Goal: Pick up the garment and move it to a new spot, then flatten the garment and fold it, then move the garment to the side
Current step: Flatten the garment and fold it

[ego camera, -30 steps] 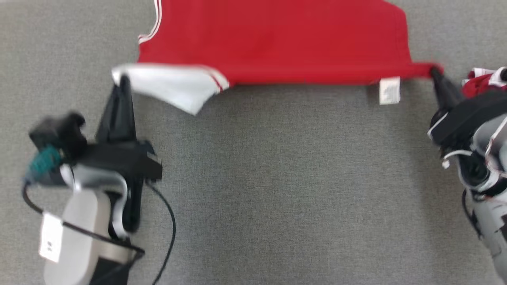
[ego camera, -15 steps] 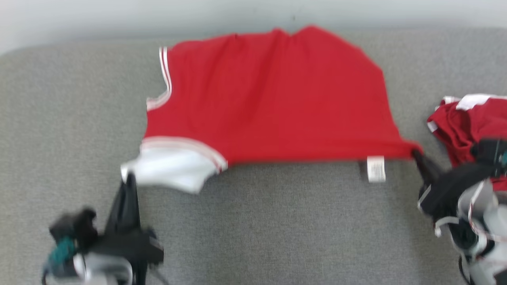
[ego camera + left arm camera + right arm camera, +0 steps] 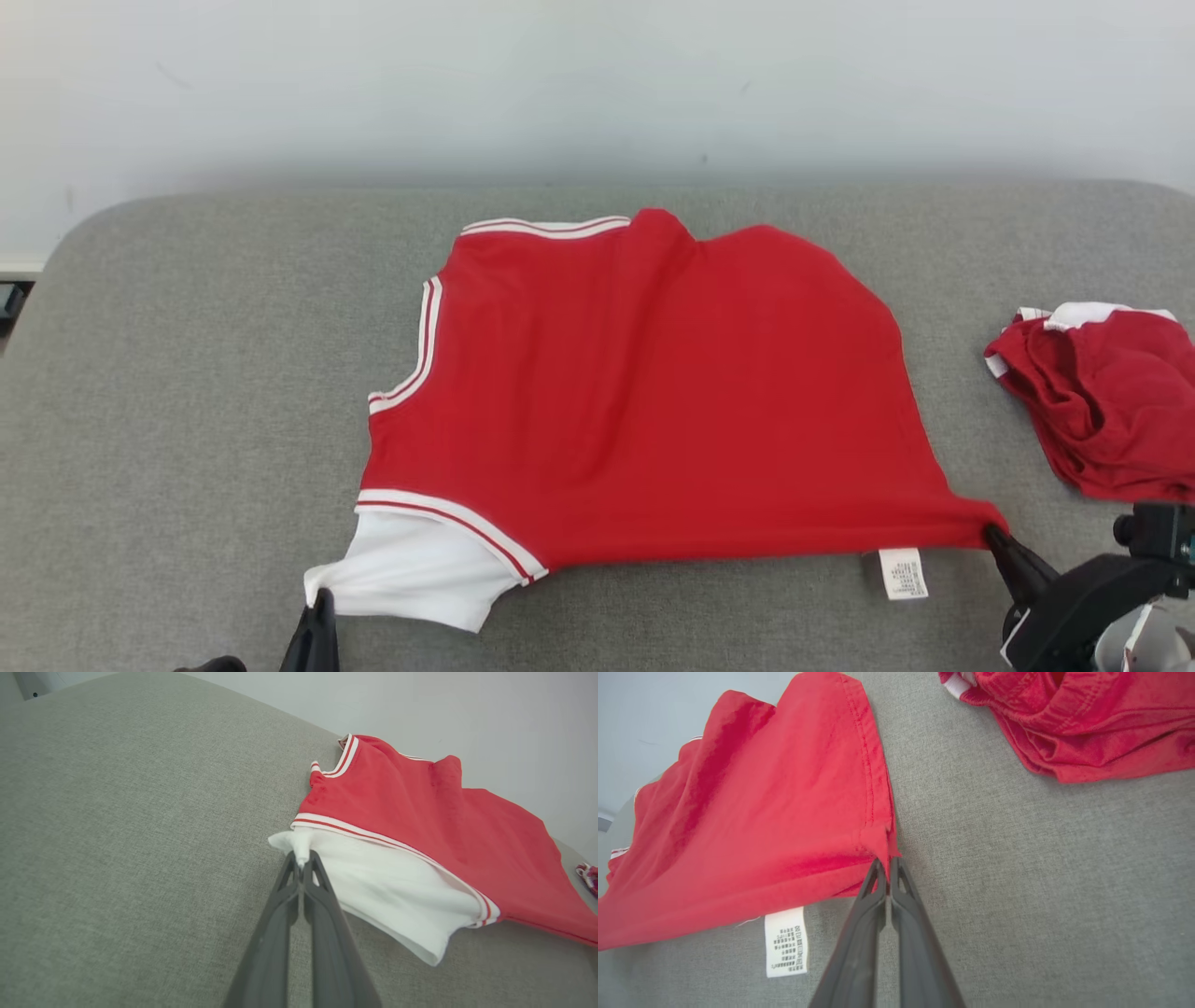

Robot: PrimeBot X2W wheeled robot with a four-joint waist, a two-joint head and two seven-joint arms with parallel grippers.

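Note:
A red garment (image 3: 653, 392) with a white sleeve and white-striped trim lies spread on the grey cushion (image 3: 187, 373), its near edge pulled taut between my two grippers. My left gripper (image 3: 322, 597) is shut on the tip of the white sleeve (image 3: 397, 886), as the left wrist view shows at the left gripper (image 3: 301, 861). My right gripper (image 3: 991, 534) is shut on the garment's red near-right corner (image 3: 878, 844), pinched at the right gripper (image 3: 887, 865). A white care label (image 3: 904, 572) hangs from the near hem.
A second red garment (image 3: 1102, 401) lies crumpled at the right of the cushion, close to my right arm (image 3: 1083, 607). A pale wall (image 3: 597, 84) rises behind the cushion's far edge. Bare grey fabric stretches to the left and front of the garment.
The head camera has tilted up, bringing the whole garment, the far edge and the wall into view. Both grippers keep their hold on the sleeve tip and the corner.

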